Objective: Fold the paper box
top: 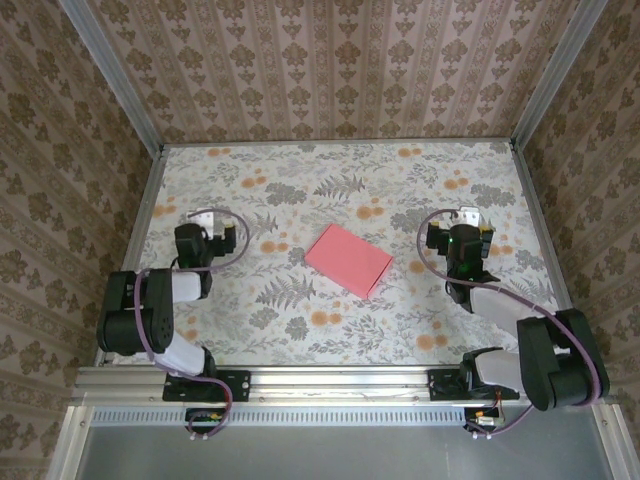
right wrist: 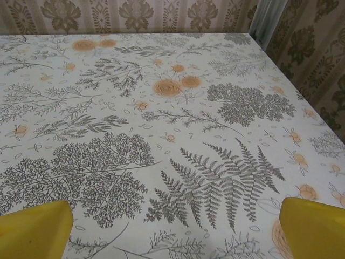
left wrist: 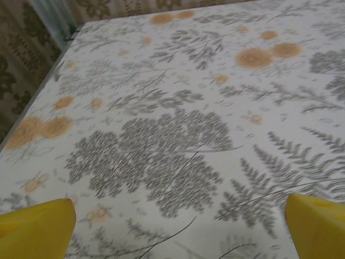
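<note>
Compact pink paper box (top: 348, 260) lies flat, bare floral table (top: 300, 185) all around; left gripper (top: 207, 217) and right gripper (top: 470, 216) stand well apart from it, jaws spread.

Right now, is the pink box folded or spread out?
Folded flat: the paper box lies as one compact pink rectangle on the table, no flaps showing.

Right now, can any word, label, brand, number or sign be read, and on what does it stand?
None can be read. The paper box shows a plain pink face, and the table and walls carry only floral patterns.
</note>
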